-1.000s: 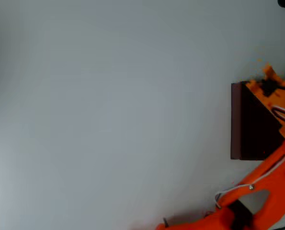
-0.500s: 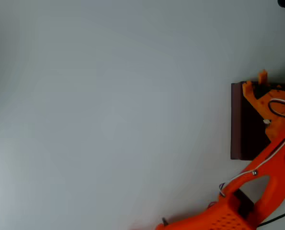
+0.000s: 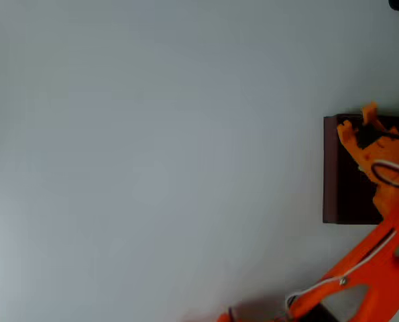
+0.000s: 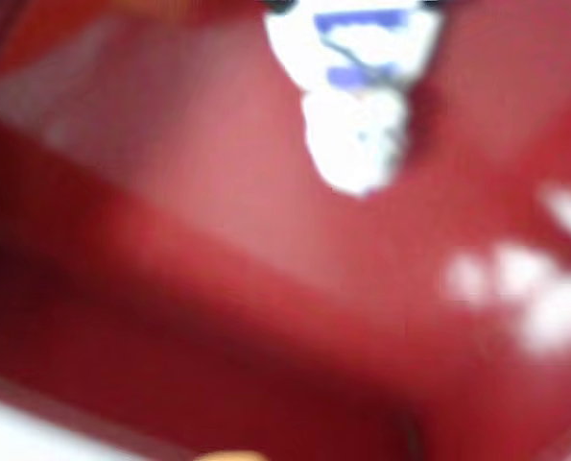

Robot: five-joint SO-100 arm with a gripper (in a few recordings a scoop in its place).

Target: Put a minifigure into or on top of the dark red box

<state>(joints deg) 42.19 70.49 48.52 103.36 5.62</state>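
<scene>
Wrist view, blurred: the minifigure (image 4: 357, 91) is seen upright in frame, long axis vertical, against the box's (image 4: 170, 288) red inside. Overhead, the gripper (image 3: 357, 124) is poised over the box, fingers partly open; nothing is gripped.

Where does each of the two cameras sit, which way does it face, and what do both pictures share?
Overhead view: fixed above, facing straight down on the pale grey table; orange arm at lower right, its gripper over the rectangular dark red box.
Wrist view: rides the gripper, facing closely into red box surfaces; tiny white minifigure with blue markings at top; picture blurred.
Shared: the box.
</scene>
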